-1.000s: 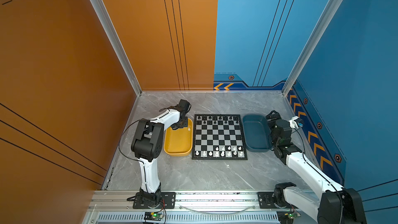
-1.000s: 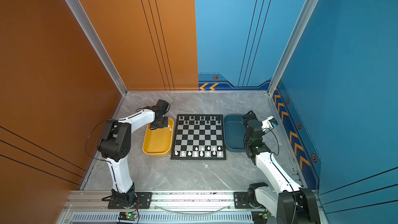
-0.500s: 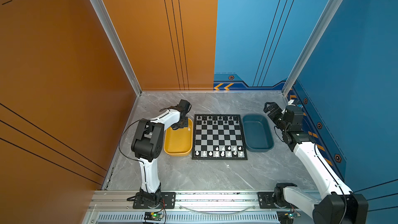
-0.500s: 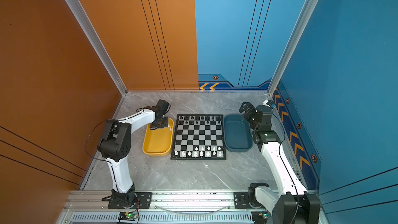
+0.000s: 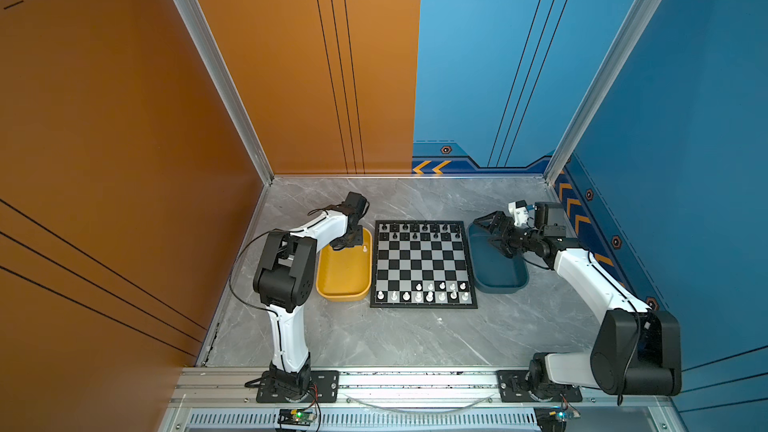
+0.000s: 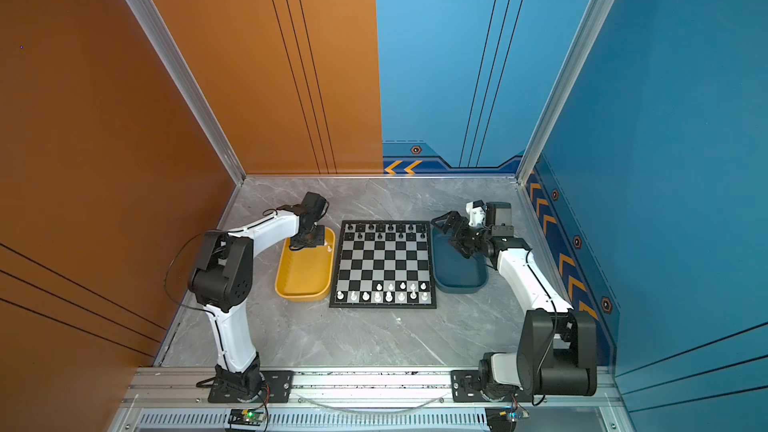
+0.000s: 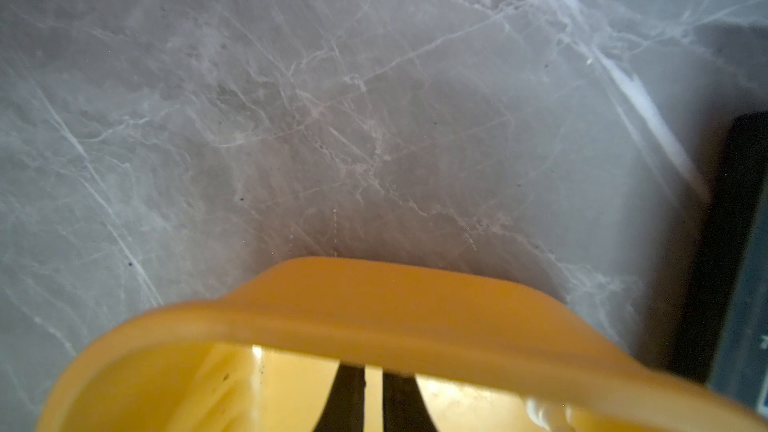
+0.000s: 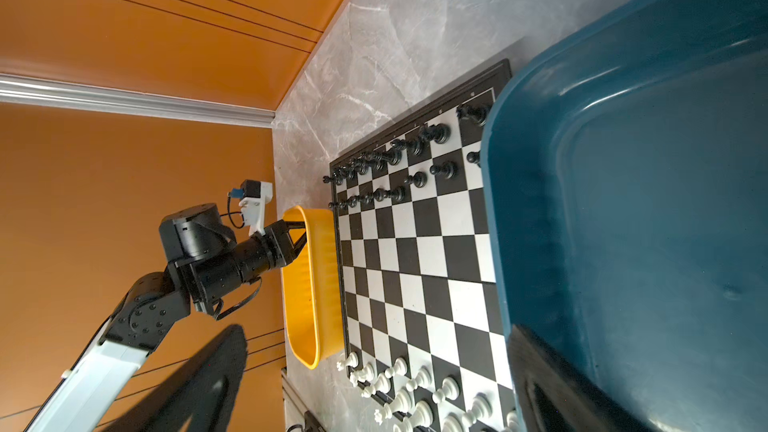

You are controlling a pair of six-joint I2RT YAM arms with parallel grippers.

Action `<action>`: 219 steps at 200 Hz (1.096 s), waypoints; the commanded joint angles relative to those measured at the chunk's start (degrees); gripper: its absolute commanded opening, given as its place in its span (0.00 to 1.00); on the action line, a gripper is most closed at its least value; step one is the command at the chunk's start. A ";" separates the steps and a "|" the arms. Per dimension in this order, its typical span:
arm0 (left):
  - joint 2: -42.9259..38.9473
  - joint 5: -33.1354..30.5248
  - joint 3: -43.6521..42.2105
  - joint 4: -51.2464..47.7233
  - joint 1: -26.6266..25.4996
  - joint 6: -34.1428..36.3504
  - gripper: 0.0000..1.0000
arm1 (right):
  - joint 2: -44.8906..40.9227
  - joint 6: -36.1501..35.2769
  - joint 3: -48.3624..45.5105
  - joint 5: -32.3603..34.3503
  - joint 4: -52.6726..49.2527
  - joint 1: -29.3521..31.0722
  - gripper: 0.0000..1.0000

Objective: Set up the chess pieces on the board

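Risk sits with the left pincer [image 7: 373, 390], closed on nothing visible inside the yellow tray [image 5: 345, 296] and liable to topple the lone white piece [image 5: 365, 248] beside it, while the right pincer [image 5: 491, 234] hangs wide open over the dark blue tray [image 5: 498, 280]; the board [image 5: 423, 263] between the trays shows gaps in white's second row.

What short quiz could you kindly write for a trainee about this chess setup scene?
1. True or false: the right gripper is shut.
2. Which tray holds a lone white piece? A. the yellow tray; B. the blue tray; C. neither.
3. What colour are the chess pieces on the board's two far rows?
Key: 1 false, it is open; 2 A; 3 black.
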 commanded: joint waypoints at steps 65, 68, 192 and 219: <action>-0.93 0.76 1.28 -1.17 -0.87 0.93 0.00 | -0.46 0.33 -1.56 -3.04 0.93 0.23 1.00; -1.00 0.76 1.30 -1.23 -0.93 0.93 0.00 | -0.46 0.30 -1.58 -3.08 0.94 0.26 1.00; -13.74 8.09 2.96 -9.85 -11.41 5.13 0.00 | -1.50 0.01 -3.10 -3.29 2.18 -0.13 1.00; -12.67 8.86 5.49 -12.44 -16.34 6.32 0.00 | -1.51 0.18 -3.81 -3.47 2.97 -0.13 1.00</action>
